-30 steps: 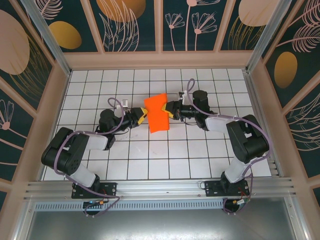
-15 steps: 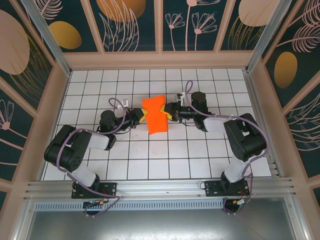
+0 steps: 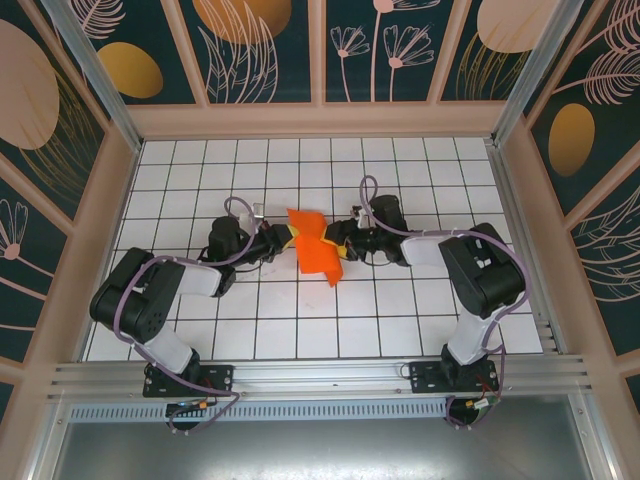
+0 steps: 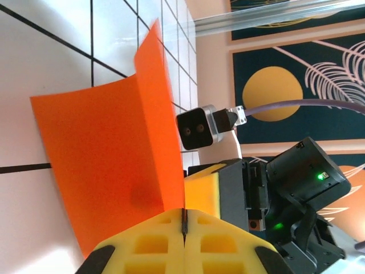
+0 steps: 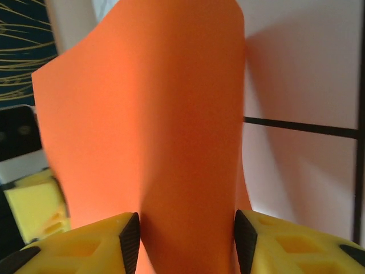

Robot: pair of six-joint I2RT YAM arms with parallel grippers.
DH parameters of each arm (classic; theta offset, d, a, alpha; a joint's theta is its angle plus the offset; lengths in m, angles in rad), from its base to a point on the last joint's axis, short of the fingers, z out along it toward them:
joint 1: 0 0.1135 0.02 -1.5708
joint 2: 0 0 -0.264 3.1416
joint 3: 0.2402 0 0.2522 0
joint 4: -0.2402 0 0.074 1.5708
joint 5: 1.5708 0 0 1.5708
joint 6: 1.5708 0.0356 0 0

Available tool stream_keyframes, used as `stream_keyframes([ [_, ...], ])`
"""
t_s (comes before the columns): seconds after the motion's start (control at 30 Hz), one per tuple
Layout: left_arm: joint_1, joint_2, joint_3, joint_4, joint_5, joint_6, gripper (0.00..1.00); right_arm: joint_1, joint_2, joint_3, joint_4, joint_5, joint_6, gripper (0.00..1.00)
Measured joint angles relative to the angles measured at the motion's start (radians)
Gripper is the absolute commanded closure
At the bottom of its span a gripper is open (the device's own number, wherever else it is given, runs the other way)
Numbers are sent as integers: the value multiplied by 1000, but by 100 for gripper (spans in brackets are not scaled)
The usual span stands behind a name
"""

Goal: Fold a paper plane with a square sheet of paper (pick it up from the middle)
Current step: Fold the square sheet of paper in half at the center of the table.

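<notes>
1. The white gridded desk (image 3: 400, 320) spreads under me, walled at the left, right and far sides by dark panels with leaf patterns (image 3: 265, 50).
2. My left arm (image 3: 150, 300) and right arm (image 3: 480, 270) both reach in toward the middle of the desk, wrists facing each other.
3. The square sheet of paper (image 3: 318, 250) sits between them at the desk's middle, bright orange-red. It is bent along a ridge, one side rising off the tiles (image 4: 108, 160).
4. My left jaws are closed, their yellow pads (image 4: 154, 245) pressed together on the sheet's left edge.
5. My right jaws stand apart, and the sheet (image 5: 154, 125) runs up between their yellow pads (image 5: 85, 240). I cannot tell whether those pads touch it.
</notes>
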Motion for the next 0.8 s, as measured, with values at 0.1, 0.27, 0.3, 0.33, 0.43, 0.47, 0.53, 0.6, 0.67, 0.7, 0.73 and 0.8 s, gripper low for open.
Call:
stream_keyframes([
  [0.1,-9,20,15,-22,-7,14,100,9,1,13,-71,40,-38,42],
  [0.27,-35,50,39,-34,-16,21,100,13,-7,34,-172,121,-102,33],
  [0.3,-42,51,42,-35,-19,21,100,13,-15,34,-196,142,-113,32],
  [0.33,-49,52,45,-36,-19,20,100,11,-26,34,-218,159,-122,30],
  [0.43,-71,69,63,-24,-24,17,100,0,-66,34,-266,199,-146,28],
  [0.47,-78,78,69,-19,-27,16,100,-7,-80,34,-275,209,-153,28],
  [0.53,-96,99,82,-8,-37,11,100,-29,-108,30,-282,218,-161,27],
  [0.6,-119,121,101,-1,-45,8,100,-60,-138,17,-284,218,-173,27],
  [0.67,-140,140,116,-2,-58,8,100,-86,-158,5,-285,213,-186,26],
  [0.7,-150,148,122,-2,-67,9,100,-98,-164,0,-285,210,-193,26],
  [0.73,-157,154,126,-4,-75,9,100,-105,-166,-3,-285,205,-203,26],
  [0.8,-172,164,132,-21,-98,12,100,-114,-167,-5,-293,187,-225,27],
])
